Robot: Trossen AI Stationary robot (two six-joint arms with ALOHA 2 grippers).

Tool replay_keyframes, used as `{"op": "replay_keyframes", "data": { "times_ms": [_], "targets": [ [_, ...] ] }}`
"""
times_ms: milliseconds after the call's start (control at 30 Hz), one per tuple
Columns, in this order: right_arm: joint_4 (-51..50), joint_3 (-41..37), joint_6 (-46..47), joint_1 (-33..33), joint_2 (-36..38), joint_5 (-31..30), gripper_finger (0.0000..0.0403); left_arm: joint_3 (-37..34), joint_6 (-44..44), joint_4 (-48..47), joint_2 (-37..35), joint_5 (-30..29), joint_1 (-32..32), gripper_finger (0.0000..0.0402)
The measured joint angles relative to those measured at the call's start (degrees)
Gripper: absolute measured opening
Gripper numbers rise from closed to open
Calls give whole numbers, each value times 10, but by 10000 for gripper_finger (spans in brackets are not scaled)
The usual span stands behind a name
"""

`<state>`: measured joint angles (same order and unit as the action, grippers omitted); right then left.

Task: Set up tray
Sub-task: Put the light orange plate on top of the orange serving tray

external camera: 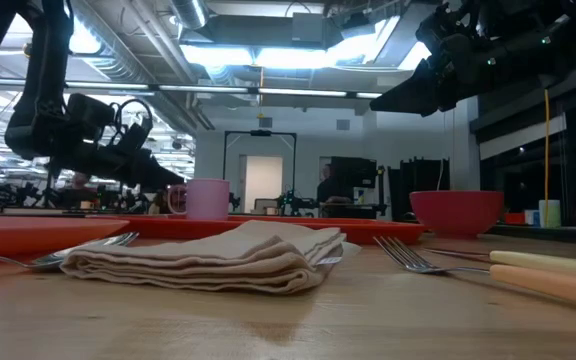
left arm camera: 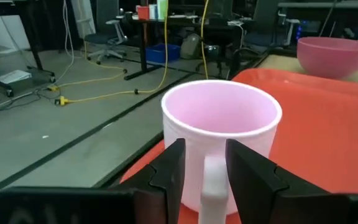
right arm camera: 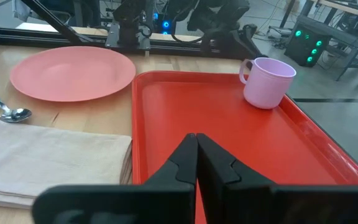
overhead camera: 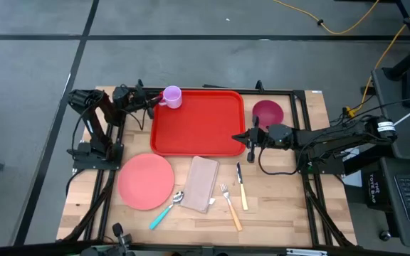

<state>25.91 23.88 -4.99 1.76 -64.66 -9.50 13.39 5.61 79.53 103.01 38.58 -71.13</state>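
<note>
Lying mid-frame, the rigid red tray (overhead camera: 198, 128) looks light and slick; its rim is best pinched. Left gripper (left arm camera: 204, 163) fingers are spread astride the pink mug (left arm camera: 222, 134) handle; right gripper (right arm camera: 196, 155) is pressed together.

Your right end effector (right arm camera: 196, 163) pinched closed over the red tray (right arm camera: 229, 124), pink mug (right arm camera: 267, 82) in its corner, pink plate (right arm camera: 72, 73) beside it on the counter (right arm camera: 5, 56).

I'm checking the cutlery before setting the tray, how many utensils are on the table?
3, all on the bare wood in front of the tray: spoon left of the napkin, fork and knife right of it. More could hide under the napkin.
</note>
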Motion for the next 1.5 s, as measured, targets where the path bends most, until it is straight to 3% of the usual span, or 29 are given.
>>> {"op": "replay_keyframes", "data": {
  "times_ms": [300, 533, 667, 833, 1200, 1367, 1500],
  "targets": [
    [0, 0, 0, 0, 0, 0, 7, 0, -4, 0, -49, -1, 25, 109],
    [0, 0, 0, 0, 0, 0, 7, 0, -4, -6, -140, 0, 66, 109],
    [0, 0, -13, 0, 0, 0, 8, 0, -4, -66, -213, 0, 100, 109],
    [0, 0, -43, 0, 0, 0, 8, 0, 24, -219, -317, -4, 140, 109],
    [1, 0, -43, 0, 0, 0, 15, -1, 31, -463, -522, -106, 246, 109],
    [7, 0, -43, 0, 0, 0, 13, -1, 31, -536, -571, -189, 322, 109],
    [26, 0, -45, 0, 0, 0, 7, -1, 24, -541, -583, -243, 392, 106]
  ]
}}
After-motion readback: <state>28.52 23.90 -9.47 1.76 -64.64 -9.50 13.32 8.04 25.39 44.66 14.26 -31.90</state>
